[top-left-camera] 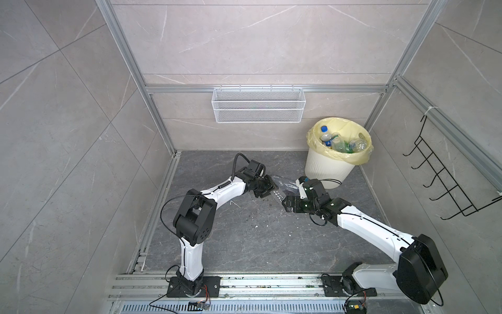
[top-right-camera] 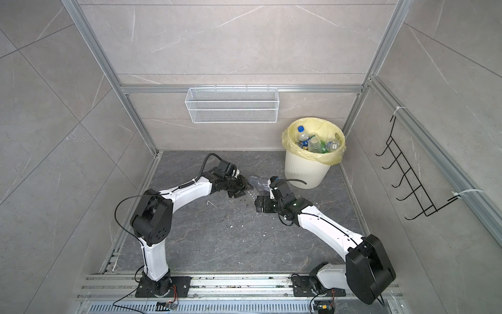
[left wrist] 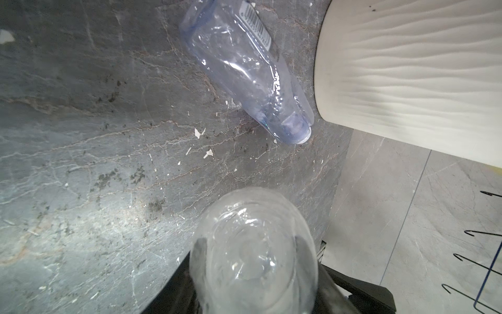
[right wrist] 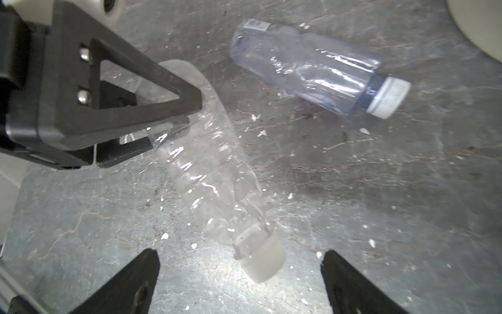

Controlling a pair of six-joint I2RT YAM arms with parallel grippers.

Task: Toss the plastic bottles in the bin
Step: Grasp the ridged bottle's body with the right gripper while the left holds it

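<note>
The clear bottle [right wrist: 214, 174] is sticking out of the left gripper [right wrist: 171, 125], fingers pinching its base end, over the floor [top-left-camera: 244, 239] toward the far edge. The right gripper [right wrist: 240, 257] is hovering wide open around its other end, not touching. A bluish bottle [right wrist: 307, 68] is lying just beside the bin [top-left-camera: 326, 165], which is sitting in the far right corner with more bottles [top-left-camera: 336, 141] inside.

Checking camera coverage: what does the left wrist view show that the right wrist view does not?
Only left wrist: the black wire rack. Only right wrist: the left gripper from outside, shut on the clear bottle, that bottle's cap, and the open right gripper. Both: the held clear bottle and the bluish bottle lying on the floor.
</note>
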